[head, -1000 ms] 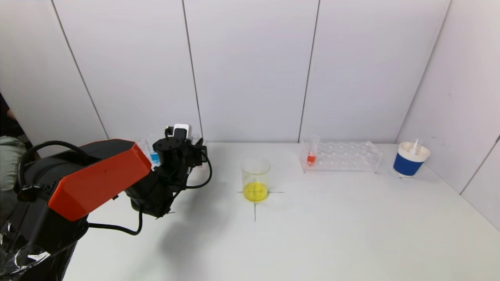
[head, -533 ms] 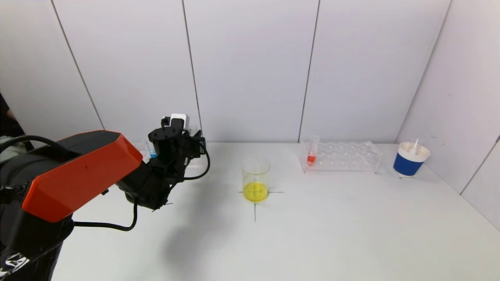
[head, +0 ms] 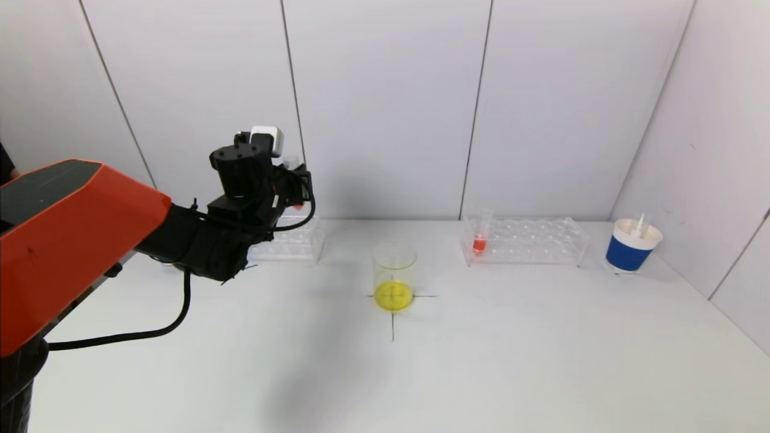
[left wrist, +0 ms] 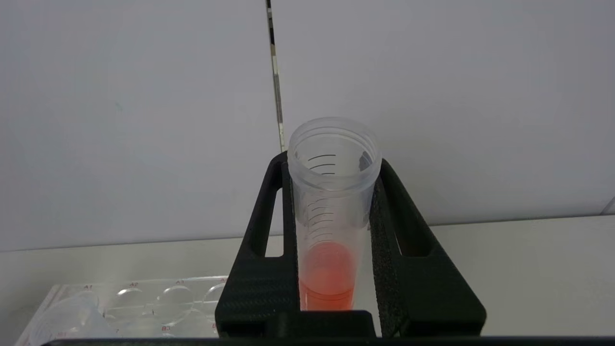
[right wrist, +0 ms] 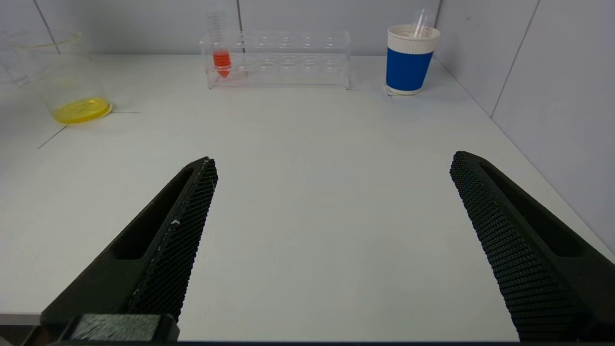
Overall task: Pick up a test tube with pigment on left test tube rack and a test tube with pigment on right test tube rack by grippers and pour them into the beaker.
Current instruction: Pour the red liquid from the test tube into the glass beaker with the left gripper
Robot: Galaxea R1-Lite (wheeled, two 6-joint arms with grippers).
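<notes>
My left gripper point(head: 294, 180) is shut on a clear test tube point(left wrist: 331, 216) holding orange-red pigment, and it keeps the tube upright in the air above the left test tube rack point(head: 298, 243). The beaker point(head: 394, 275), with yellow liquid at its bottom, stands on a cross mark at the table's middle, to the right of that gripper. The right test tube rack point(head: 532, 242) holds one tube with red pigment point(head: 480, 239) at its left end. My right gripper point(right wrist: 334, 159) hangs open and empty well above the near table, out of the head view.
A blue and white paper cup point(head: 633, 245) with a pipette in it stands right of the right rack, close to the side wall. White wall panels close off the back and right. A black cable loops under my left arm.
My left arm has risen, lifting the orange-red tube up out of the left rack. The right gripper has not moved.
</notes>
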